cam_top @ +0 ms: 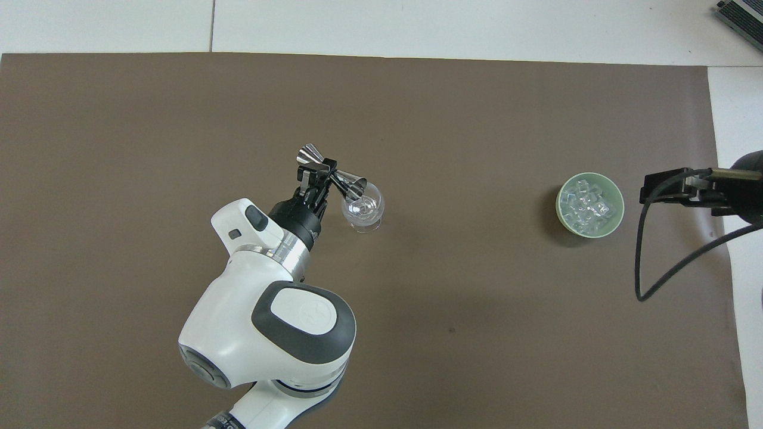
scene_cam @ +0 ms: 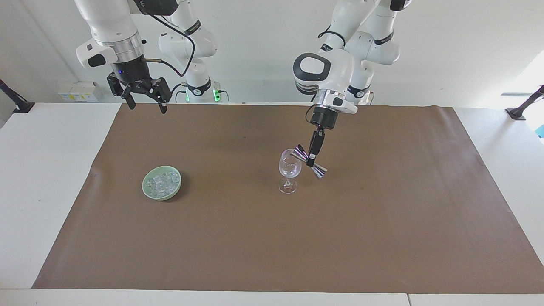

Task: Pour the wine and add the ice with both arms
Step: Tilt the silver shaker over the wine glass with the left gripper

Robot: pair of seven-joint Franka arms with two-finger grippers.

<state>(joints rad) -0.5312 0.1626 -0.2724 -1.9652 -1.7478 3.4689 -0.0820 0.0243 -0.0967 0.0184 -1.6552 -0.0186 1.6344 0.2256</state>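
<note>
Holding ice (scene_cam: 162, 182), your green bowl (scene_cam: 146, 192) sits toward the right arm's end from the wine glass (scene_cam: 290, 169); left gripper (scene_cam: 313, 154) pinches a tilted jigger (scene_cam: 310, 161) at its rim, glass contents unclear; right gripper (scene_cam: 142, 95) spread, waiting.

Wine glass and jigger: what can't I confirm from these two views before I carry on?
- Wine glass: whether it holds any liquid; clear glass, too small in both views.
- Jigger, shut in the left gripper, tilted at the rim: any stream is too fine to see.
- Ice in the bowl: count unreadable, cubes overlap.
- Right gripper, waiting open: overhead view shows only part of it at the frame edge.
</note>
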